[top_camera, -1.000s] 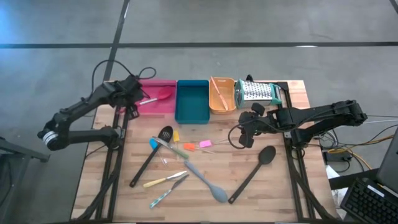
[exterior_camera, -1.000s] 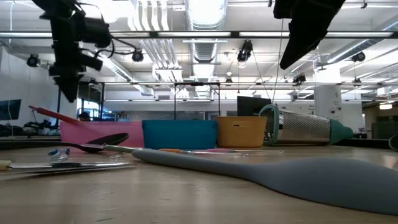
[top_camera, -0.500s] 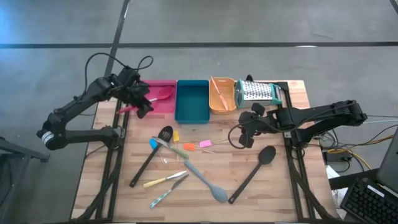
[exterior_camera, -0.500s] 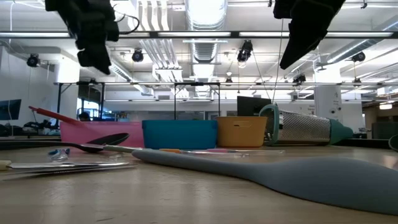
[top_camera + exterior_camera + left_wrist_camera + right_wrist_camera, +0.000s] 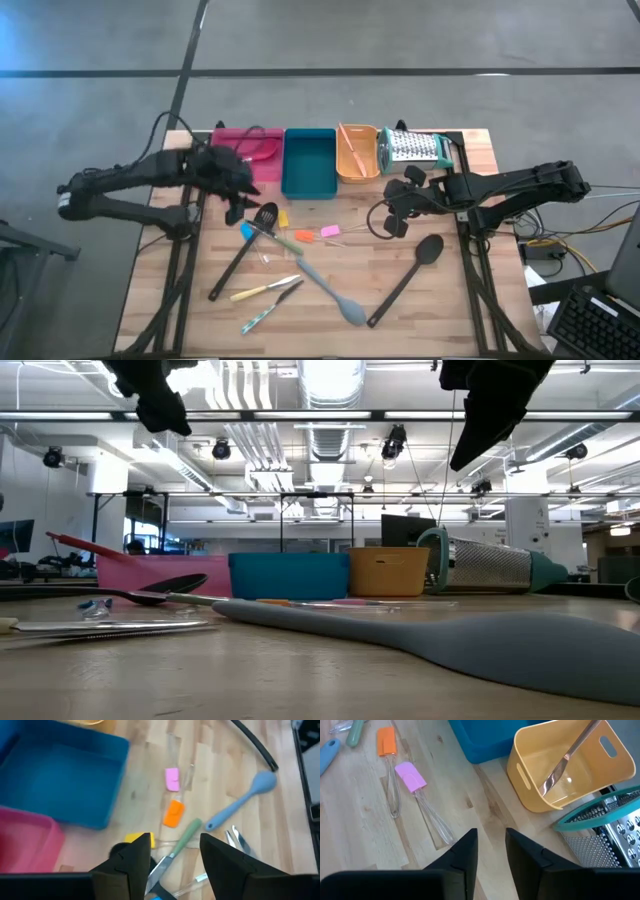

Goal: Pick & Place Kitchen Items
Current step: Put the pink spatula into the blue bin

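Observation:
My left gripper (image 5: pixel 240 200) (image 5: pixel 175 845) hangs open above the wood, between the pink tray (image 5: pixel 240 140) and the head of a black slotted spoon (image 5: pixel 265 213). Nothing is between its fingers. Under it lie a green-handled tool (image 5: pixel 185 836) and small yellow (image 5: pixel 136 837), orange (image 5: pixel 174 814) and pink (image 5: pixel 172 779) pieces. My right gripper (image 5: pixel 392 222) (image 5: pixel 491 837) hovers in front of the orange tray (image 5: pixel 560 775), its fingers a narrow gap apart and holding nothing. A red-headed spatula (image 5: pixel 260 150) lies in the pink tray, its handle (image 5: pixel 75 542) over the rim.
A teal tray (image 5: pixel 308 162) stands between the pink and orange trays. The orange tray holds a metal utensil (image 5: pixel 567 757), and a box grater (image 5: pixel 415 148) lies beside it. A grey spoon (image 5: pixel 325 288), a black spoon (image 5: pixel 405 280) and small handled tools (image 5: pixel 262 300) lie across the table's middle and front.
My left gripper has swung from above the pink tray toward the table's near right, and now hangs over the wood by the slotted spoon's head. In the low view it has also risen. The red spatula has stayed in the pink tray.

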`<state>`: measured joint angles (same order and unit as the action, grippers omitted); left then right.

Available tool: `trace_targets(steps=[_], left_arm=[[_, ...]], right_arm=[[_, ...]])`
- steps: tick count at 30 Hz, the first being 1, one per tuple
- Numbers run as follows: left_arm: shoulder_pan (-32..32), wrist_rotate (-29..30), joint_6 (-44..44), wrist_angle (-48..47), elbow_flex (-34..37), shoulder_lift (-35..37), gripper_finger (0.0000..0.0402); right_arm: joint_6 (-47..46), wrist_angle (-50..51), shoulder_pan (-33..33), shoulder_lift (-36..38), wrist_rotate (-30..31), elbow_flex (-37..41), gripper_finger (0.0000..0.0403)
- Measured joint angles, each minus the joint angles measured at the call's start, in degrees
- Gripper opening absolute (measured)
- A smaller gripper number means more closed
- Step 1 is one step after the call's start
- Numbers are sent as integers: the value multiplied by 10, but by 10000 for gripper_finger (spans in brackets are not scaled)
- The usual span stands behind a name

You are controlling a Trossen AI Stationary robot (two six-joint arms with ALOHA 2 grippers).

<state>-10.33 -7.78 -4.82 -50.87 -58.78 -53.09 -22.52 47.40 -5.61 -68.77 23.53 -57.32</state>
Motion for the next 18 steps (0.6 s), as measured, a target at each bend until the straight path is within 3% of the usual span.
trace_targets(steps=[9,18], left_arm=[[145,118,-47,4,0,-12,174],[174,160,-55,3,0,-37,174]], right_arm=[[0,-2,0,0,-11,0,72],[-1,-50,0,0,-82,0,85]])
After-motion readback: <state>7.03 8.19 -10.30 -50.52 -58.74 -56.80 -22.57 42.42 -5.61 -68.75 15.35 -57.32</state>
